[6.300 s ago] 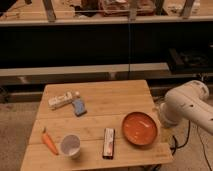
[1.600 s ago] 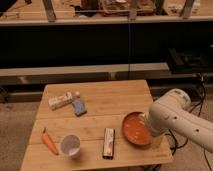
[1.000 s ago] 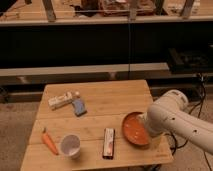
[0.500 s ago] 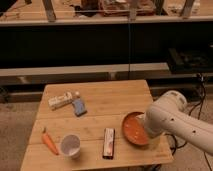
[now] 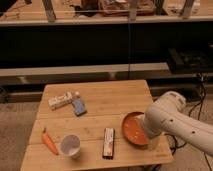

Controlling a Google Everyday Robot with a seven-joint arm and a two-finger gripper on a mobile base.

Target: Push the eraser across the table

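In the camera view, you have the eraser lying flat on the table, close to the near edge and a little right of the middle. Its long axis runs near to far, tipped only slightly. It sits between the white cup on its left and the orange bowl on its right, just beside the bowl's rim but apart from both.

Your white arm bulks over the near right corner, covering the bowl's right side. The gripper is hidden behind that bulk, somewhere over the bowl. It is spread wide, and since every item lies on the table, you can judge it empty.

The relation that matters for you is that the eraser lies to the left of the gripper, which is above the bowl. A straight sweep left would probably catch the bowl first. Coming in over or around the bowl to meet the eraser's long right flank would let you slide it broadside to the left, though the cup stands in that path. A push from its near end toward the far edge looks more open, as the blue pad and the carton lie well to the far left.
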